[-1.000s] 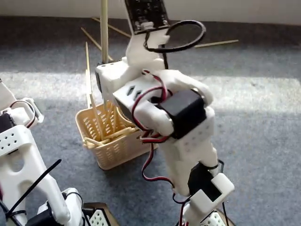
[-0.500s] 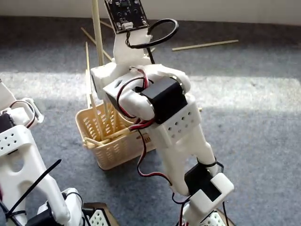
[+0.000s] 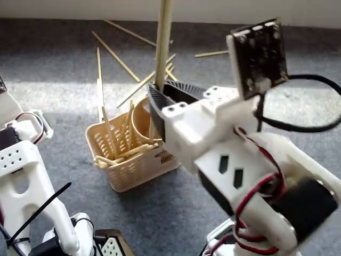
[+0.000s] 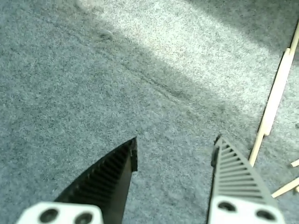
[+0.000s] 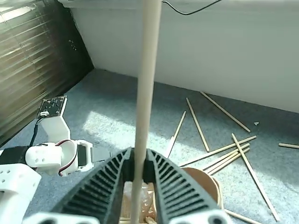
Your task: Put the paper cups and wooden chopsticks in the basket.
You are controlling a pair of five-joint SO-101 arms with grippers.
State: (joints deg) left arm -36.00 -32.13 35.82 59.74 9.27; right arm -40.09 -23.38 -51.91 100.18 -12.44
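A woven cream basket (image 3: 125, 173) stands on the grey carpet, with several wooden chopsticks leaning in it and a paper cup (image 3: 139, 121) at its back. My right gripper (image 3: 159, 92) hangs over the basket's far side, shut on one upright chopstick (image 3: 163, 37). From the right wrist, that chopstick (image 5: 145, 84) rises between the black fingers of the right gripper (image 5: 138, 156), above the paper cup (image 5: 205, 183). My left gripper (image 4: 175, 144) is open over bare carpet, with a loose chopstick (image 4: 275, 95) beside it.
Loose chopsticks (image 3: 114, 55) lie scattered on the carpet behind the basket, more chopsticks (image 5: 224, 111) near the white wall (image 5: 233, 56). The left arm's white body (image 3: 24, 176) stands at the near left, close to the basket.
The right arm has swung round, carrying the upright chopstick from the basket's left side to its far right side. The paper cup in the basket has come into sight.
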